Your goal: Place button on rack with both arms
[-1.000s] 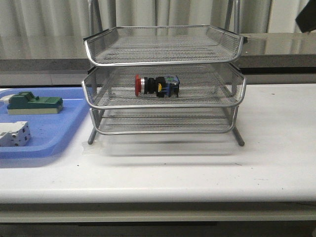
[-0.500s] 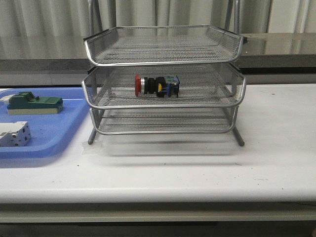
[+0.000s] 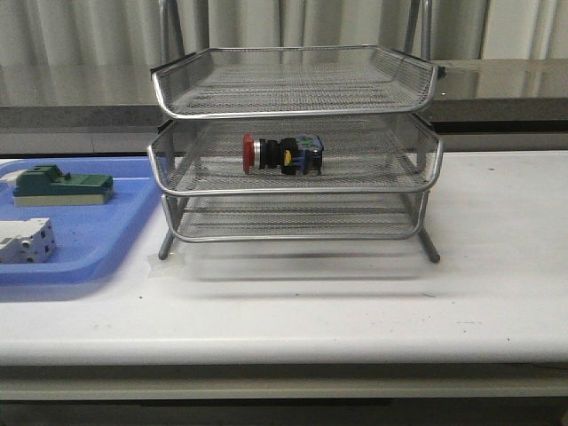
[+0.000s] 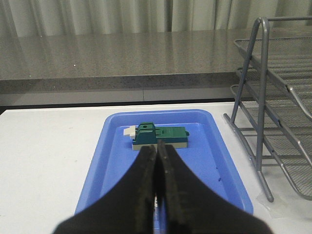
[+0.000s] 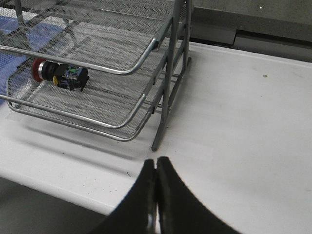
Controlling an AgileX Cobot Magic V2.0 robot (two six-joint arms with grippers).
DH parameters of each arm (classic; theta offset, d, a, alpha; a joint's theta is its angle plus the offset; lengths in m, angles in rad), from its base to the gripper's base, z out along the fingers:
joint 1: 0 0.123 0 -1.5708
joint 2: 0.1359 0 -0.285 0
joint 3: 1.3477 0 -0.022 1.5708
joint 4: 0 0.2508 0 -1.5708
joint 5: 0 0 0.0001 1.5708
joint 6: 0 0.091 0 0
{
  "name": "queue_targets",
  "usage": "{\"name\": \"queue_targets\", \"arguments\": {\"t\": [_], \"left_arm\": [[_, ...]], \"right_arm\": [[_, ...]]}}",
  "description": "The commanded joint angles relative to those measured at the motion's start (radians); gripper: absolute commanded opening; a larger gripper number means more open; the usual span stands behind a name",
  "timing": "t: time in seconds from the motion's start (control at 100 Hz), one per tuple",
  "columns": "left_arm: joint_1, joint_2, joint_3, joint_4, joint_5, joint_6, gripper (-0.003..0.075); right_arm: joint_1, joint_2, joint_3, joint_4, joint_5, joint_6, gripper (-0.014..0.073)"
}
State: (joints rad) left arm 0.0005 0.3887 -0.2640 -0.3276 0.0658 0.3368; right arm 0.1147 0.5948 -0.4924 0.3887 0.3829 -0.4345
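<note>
You can see the button [image 3: 281, 153] lying on its side in the rack's [image 3: 293, 191] middle tier, while your left gripper [image 4: 157, 168] and right gripper [image 5: 156, 187] are both clenched, empty.

I'm seeing the left gripper [image 4: 157, 168] with fingers pressed together, holding nothing. The right gripper [image 5: 156, 187] is sitting the same: closed, empty.
</note>
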Motion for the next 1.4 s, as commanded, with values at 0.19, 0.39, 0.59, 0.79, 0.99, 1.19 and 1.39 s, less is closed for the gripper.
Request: {"name": "queue_targets", "arguments": {"t": [0.19, 0.39, 0.59, 0.79, 0.99, 1.19, 1.39], "left_arm": [[0.001, 0.004, -0.029, -0.011, -0.076, -0.010, -0.0020], [0.001, 0.004, -0.029, -0.011, -0.076, -0.010, -0.0020], [0.001, 0.004, -0.029, -0.011, -0.076, -0.010, -0.0020], [0.001, 0.004, -0.029, -0.011, -0.076, -0.010, -0.0020], [0.001, 0.004, -0.029, -0.011, -0.076, -0.010, -0.0020], [0.001, 0.004, -0.029, -0.011, -0.076, -0.010, -0.0020], [0.001, 0.004, -0.029, -0.011, -0.076, -0.010, -0.0020]], "right_arm": [[-0.006, -0.003, -0.028, 0.009, -0.072, 0.000, -0.0061], [-0.006, -0.003, -0.025, 0.009, -0.082, 0.000, -0.0061], [-0.006, -0.010, -0.012, -0.036, -0.134, 0.044, -0.0061], [-0.006, -0.086, 0.098, -0.280, -0.288, 0.372, -0.0061], [-0.006, -0.239, 0.251, -0.383, -0.419, 0.479, -0.0061], [-0.006, -0.411, 0.382, -0.383, -0.458, 0.483, -0.0061], [-0.006, -0.570, 0.467, -0.383, -0.459, 0.487, -0.0061]]}}
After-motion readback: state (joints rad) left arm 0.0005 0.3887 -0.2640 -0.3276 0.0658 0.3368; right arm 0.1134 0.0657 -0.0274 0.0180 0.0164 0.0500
